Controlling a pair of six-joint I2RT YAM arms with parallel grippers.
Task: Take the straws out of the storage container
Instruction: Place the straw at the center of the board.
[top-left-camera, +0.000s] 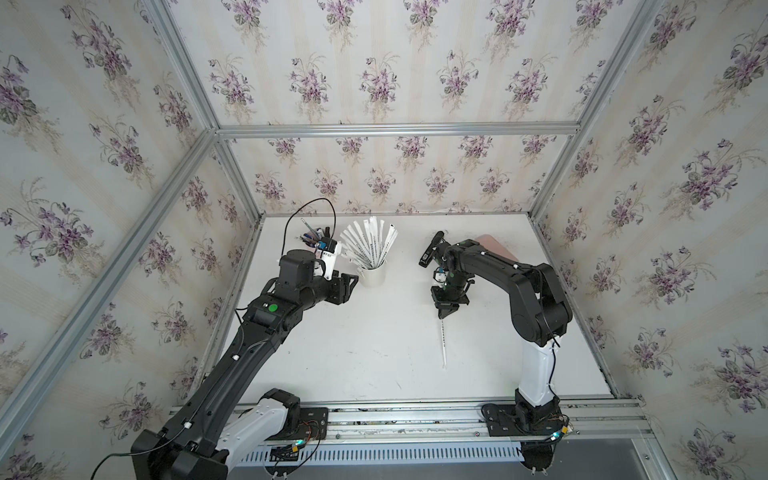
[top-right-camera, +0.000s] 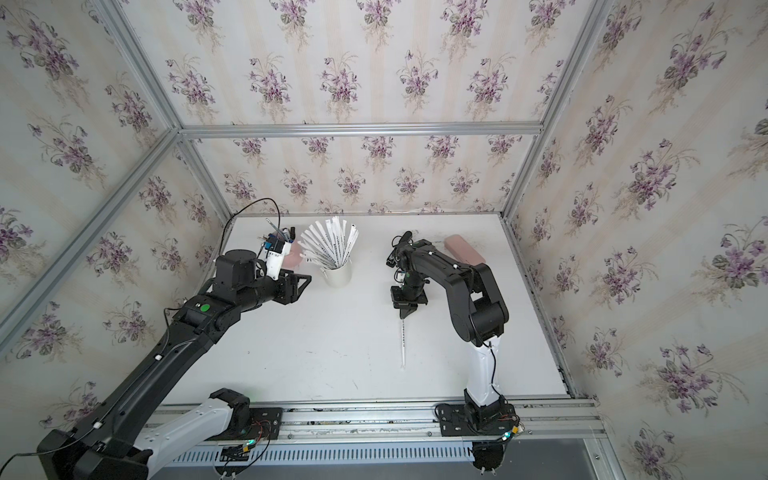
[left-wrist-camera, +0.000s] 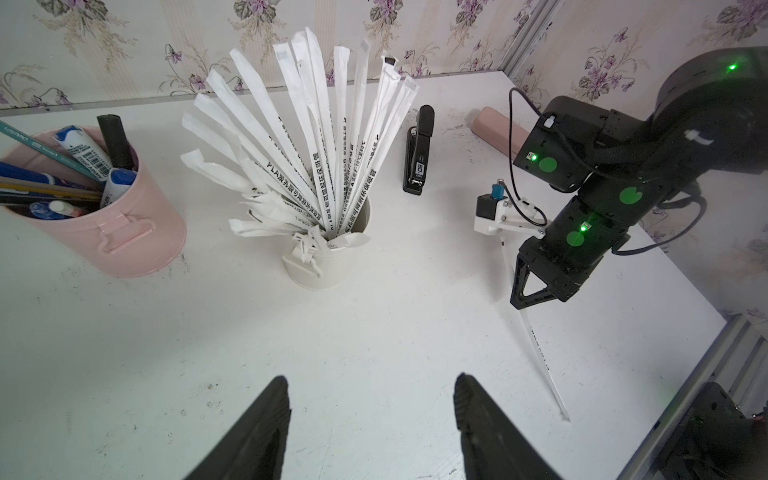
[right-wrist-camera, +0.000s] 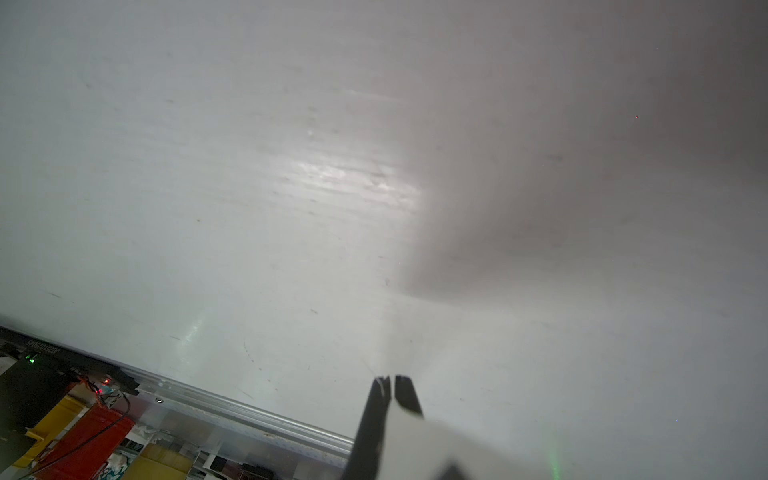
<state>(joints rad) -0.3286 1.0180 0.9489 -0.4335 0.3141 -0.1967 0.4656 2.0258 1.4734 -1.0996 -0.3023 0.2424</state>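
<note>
We judge tipping the main risk: the straws (left-wrist-camera: 320, 166) fan wide from the white storage container (left-wrist-camera: 328, 270), with crumpled wrappers over its rim, so a sideways pull could topple it into the pink pen cup (left-wrist-camera: 137, 232) nearby. Our left end effector (left-wrist-camera: 370, 380) gapes empty, facing the container, near but apart. Our right end effector (left-wrist-camera: 520, 303) pinches one straw (left-wrist-camera: 540, 357), well apart from the container. Its free end reaches the worktop (left-wrist-camera: 374, 324) — it might buckle.

Pink cup (top-right-camera: 294, 257) mostly hidden behind left arm (top-right-camera: 249, 286); straw (right-wrist-camera: 411, 436) blurred, cut off.
</note>
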